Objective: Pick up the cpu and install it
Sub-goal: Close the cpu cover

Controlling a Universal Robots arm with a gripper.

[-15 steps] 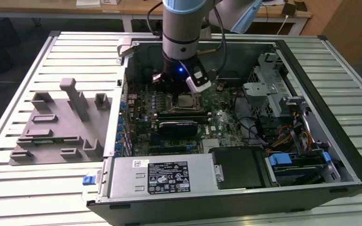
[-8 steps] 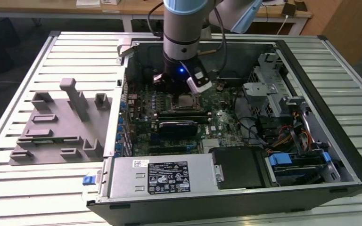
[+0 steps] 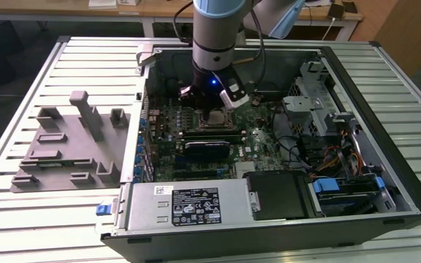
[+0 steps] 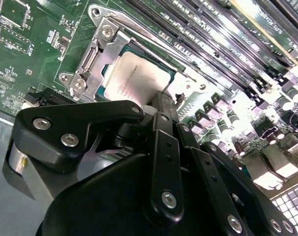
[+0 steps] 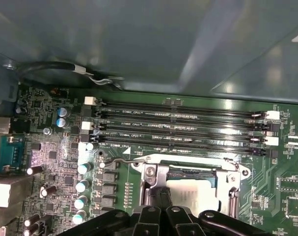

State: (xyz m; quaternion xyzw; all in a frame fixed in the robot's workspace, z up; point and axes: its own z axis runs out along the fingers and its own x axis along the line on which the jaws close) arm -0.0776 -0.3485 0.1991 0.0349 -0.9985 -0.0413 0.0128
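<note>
Overall, one slatted table [image 3: 20, 219], carrying all items listed. One open computer case [image 3: 269, 235], lying on its side at the table's edge toward the exterior view's right. One robot arm [image 3: 218, 33], reaching down into the case. One grey fixture [image 3: 64, 153], on the table just beside the case, toward the exterior view's left. One green motherboard [image 4: 21, 59], on the case floor. One power supply [image 3: 188, 203], at the case's near edge. One black gripper [image 4: 164, 101], low over the socket [image 4: 102, 49], fingers drawn close together with nothing seen between them, tips at the chip's edge. One cpu [image 4: 136, 78], lying flat in the socket, silvery top up, beside the memory slots [image 5: 178, 128].
</note>
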